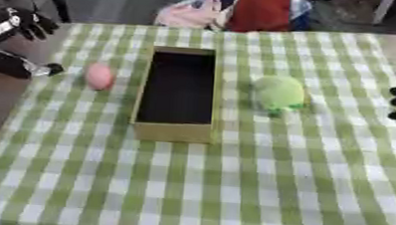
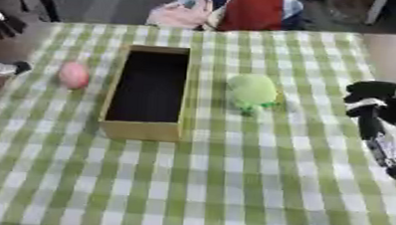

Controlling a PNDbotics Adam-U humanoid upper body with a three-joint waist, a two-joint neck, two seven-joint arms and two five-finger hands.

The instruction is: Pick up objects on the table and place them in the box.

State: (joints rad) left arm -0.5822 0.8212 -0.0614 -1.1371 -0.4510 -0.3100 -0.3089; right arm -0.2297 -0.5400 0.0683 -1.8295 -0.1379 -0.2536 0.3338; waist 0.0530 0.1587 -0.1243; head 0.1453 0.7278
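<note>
A pink egg-shaped object and green plush toy flank the empty box on the checked surface; the left hand and right hand hover with fingers open, empty.

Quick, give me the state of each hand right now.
Left hand: at the table's left edge near the pink object, holding nothing; fingers open.
Right hand: at the right edge beside the green object, holding nothing; fingers open.

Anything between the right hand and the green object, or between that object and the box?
Nothing visible. Bare checked cloth lies between the right hand and the green object, and between it and the open box.
</note>
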